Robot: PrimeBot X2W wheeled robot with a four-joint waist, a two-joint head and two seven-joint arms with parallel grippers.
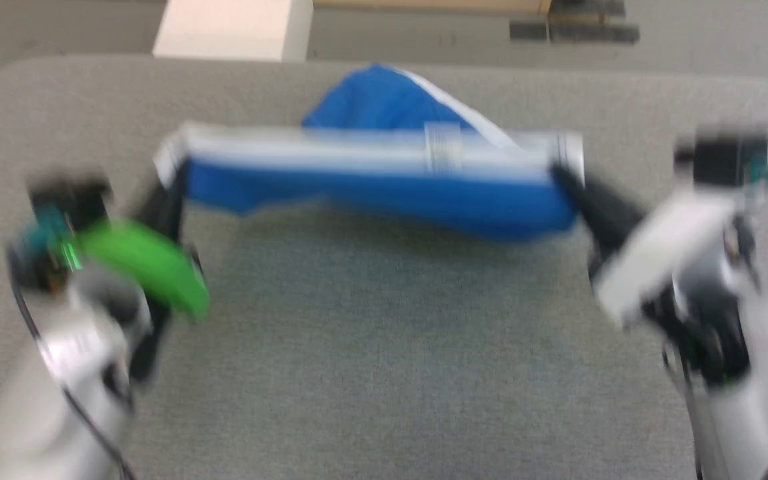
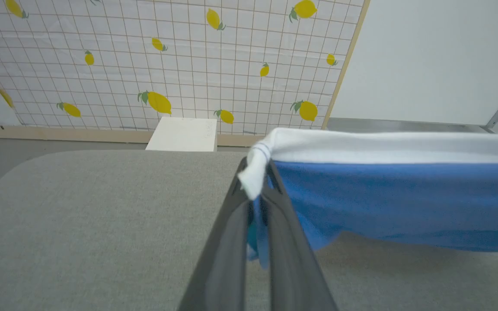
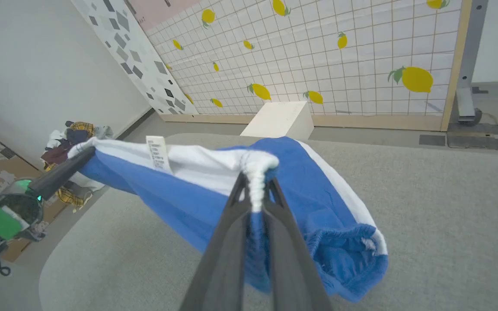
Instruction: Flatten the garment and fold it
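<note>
The royal-blue shorts [image 1: 384,190] hang stretched between both grippers above the grey table, the white waistband [image 1: 357,150] pulled taut across the top and a small white label [image 1: 443,147] near its middle. My left gripper [image 1: 169,175] is shut on the waistband's left end [image 2: 253,172]. At the other end my right gripper [image 1: 565,175] is shut on the gathered waistband [image 3: 257,172]. A leg with a white edge stripe [image 3: 339,194] trails down behind onto the table. The head view is blurred.
The grey fabric-covered table [image 1: 384,347] spreads under the shorts, with rounded far corners. A white box [image 1: 234,30] sits on the floor beyond the far edge, before a lemon-patterned wall [image 2: 180,56]. A heap of clothes [image 3: 69,138] lies on the floor to the left.
</note>
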